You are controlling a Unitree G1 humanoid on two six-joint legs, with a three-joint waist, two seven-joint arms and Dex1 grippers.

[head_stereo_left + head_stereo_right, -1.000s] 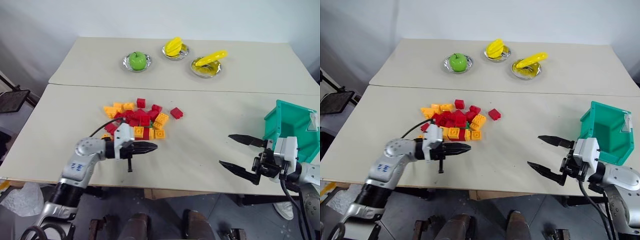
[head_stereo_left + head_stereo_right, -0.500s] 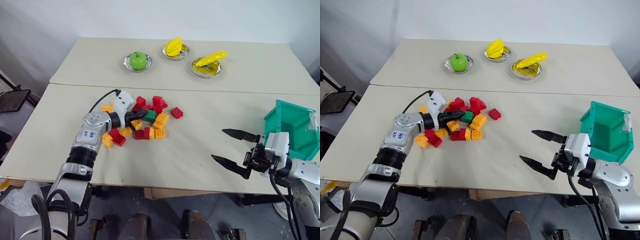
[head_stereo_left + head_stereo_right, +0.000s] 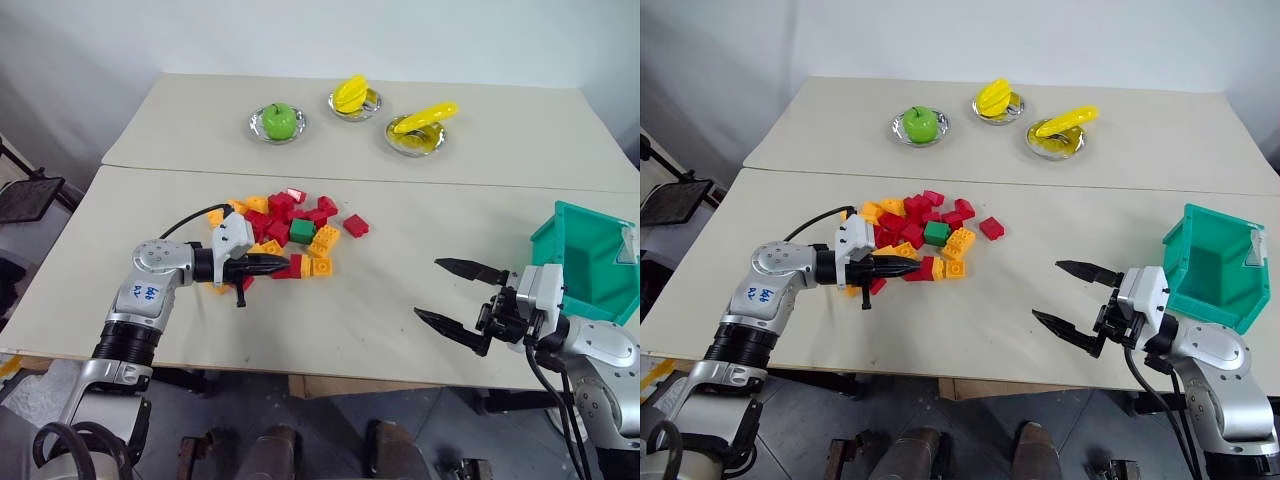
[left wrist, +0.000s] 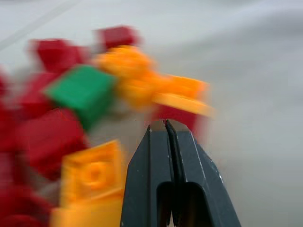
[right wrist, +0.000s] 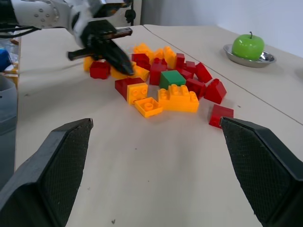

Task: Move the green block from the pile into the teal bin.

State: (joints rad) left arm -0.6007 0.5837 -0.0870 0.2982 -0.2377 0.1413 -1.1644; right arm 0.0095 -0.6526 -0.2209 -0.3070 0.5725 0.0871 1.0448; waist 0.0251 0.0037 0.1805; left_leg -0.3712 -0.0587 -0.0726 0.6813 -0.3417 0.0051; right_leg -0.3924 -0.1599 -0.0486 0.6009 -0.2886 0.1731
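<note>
Sideways, left tool (image 3: 281, 264) beside pile (image 3: 285, 232)

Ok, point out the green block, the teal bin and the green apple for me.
green block (image 3: 302, 231): left eye view, on its top face, in the pile.
teal bin (image 3: 592, 244): left eye view, on its inner back wall.
green apple (image 3: 921, 123): right eye view, on its rounded front.

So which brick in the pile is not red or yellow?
The green block, the single dark-green one, lying exposed near the middle of the pile; every other brick there is red or yellow-orange.
</note>
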